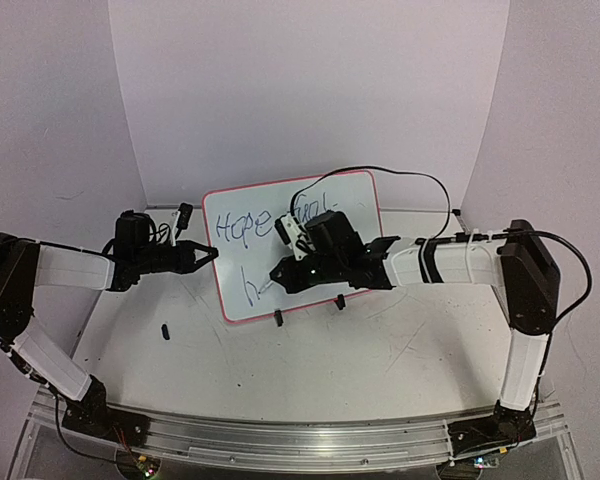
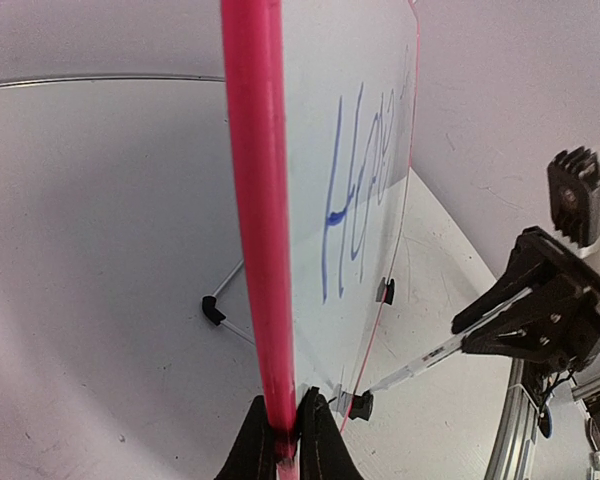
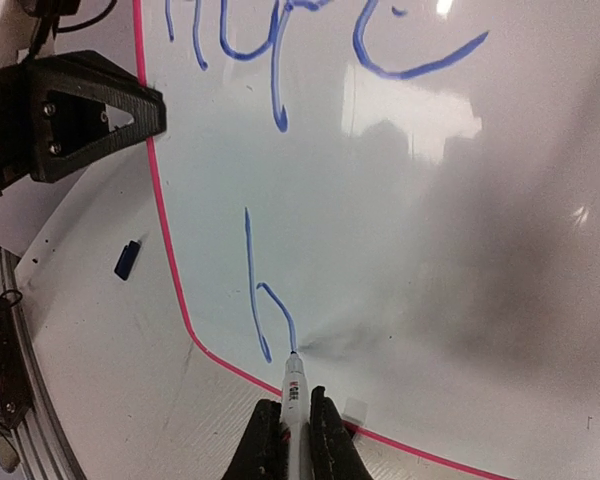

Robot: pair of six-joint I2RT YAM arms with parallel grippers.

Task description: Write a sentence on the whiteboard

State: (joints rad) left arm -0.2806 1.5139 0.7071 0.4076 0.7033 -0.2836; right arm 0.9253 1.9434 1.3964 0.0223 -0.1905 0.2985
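Blue lettering, the sentence point(image 1: 242, 228), was seen on the whiteboard point(image 1: 230, 268), propped on the table point(image 1: 380, 350). Its left rim was pinched by the left gripper point(image 1: 208, 254); a marker point(image 3: 294, 385), tip touching the board at 1 "h", was clamped by the right gripper point(image 1: 277, 274).

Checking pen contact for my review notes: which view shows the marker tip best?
Right wrist: the marker, shut in the right gripper, has its tip at the end of the blue h on the whiteboard. Left wrist shows it thin and side-on; top external shows barely a sliver of it.
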